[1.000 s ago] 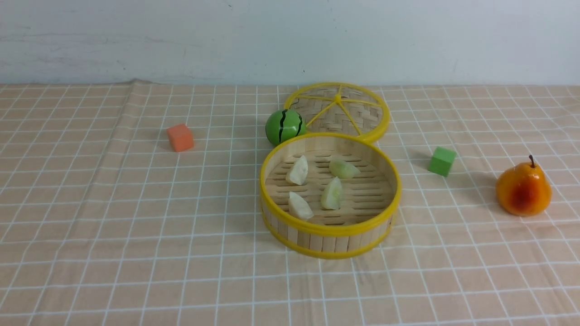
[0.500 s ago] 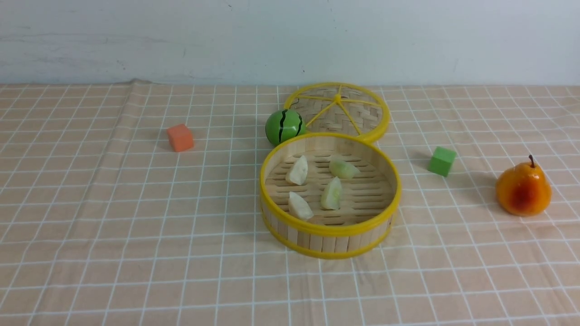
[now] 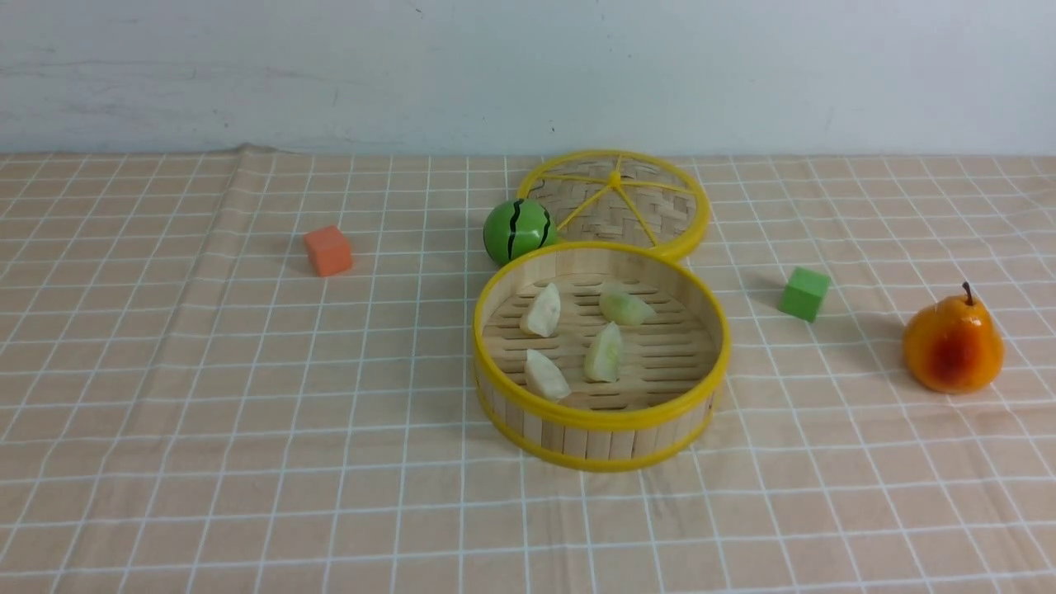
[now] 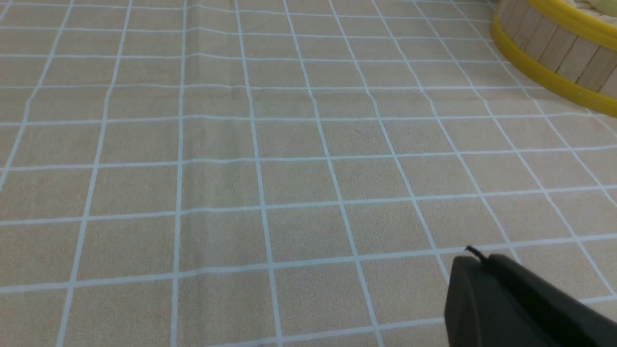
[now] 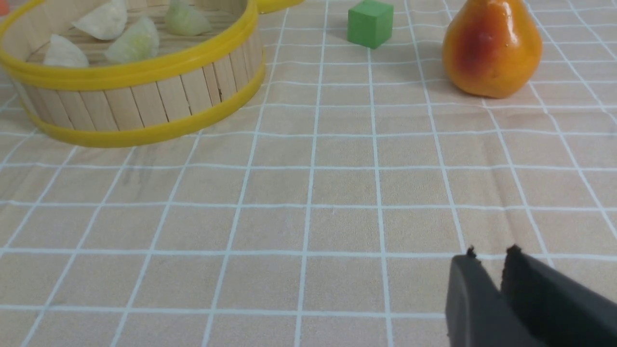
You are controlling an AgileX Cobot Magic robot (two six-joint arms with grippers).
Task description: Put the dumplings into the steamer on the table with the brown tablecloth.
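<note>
moved: nothing | steamer [image 3: 601,429]: four dumplings [image 3: 606,353] | left claw [image 4: 470,258] closed, right claw [image 5: 491,258] slightly apart, both empty

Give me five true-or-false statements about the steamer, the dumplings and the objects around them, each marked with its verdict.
1. All four dumplings lie inside the steamer. True.
2. The lid covers the steamer. False: it lies flat on the cloth behind it.
3. The green cube sits between steamer and pear. True.
4. The orange cube is inside the steamer. False: it sits on the cloth to its left.
5. The right gripper holds a dumpling. False: nothing is between its fingers.
</note>
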